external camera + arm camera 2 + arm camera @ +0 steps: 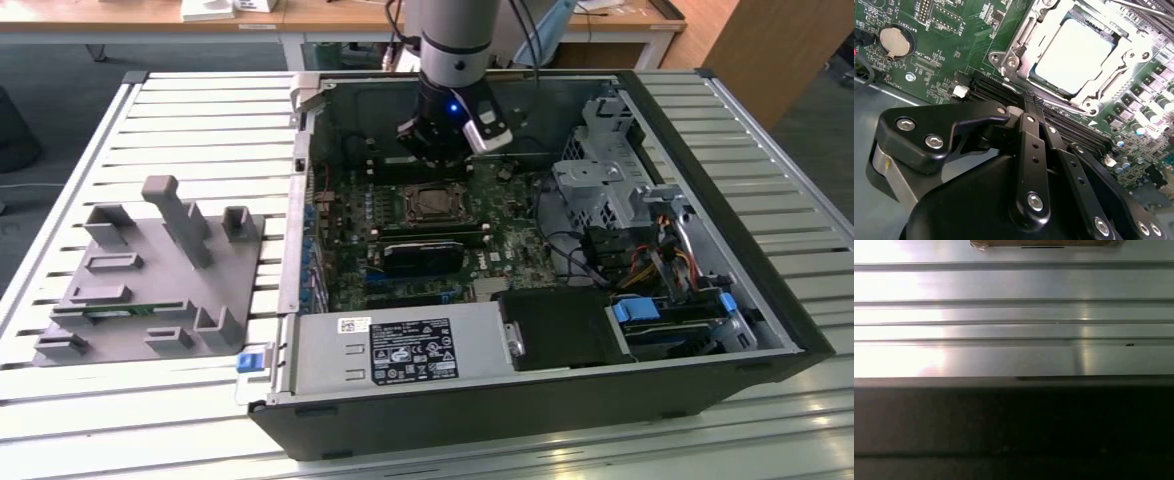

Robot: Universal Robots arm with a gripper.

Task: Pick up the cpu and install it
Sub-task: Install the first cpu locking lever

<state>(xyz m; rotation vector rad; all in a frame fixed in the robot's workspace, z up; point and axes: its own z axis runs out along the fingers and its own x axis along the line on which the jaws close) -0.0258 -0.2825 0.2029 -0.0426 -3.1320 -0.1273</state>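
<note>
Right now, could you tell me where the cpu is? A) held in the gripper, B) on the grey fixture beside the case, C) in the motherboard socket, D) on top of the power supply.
C: in the second wrist view the cpu lies inside the socket frame; the exterior view also shows it there, below the gripper.

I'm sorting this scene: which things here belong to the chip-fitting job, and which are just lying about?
Job:
chip, seated in its socket
hand above the board

Lying about:
grey holder
power supply
coin battery
</note>
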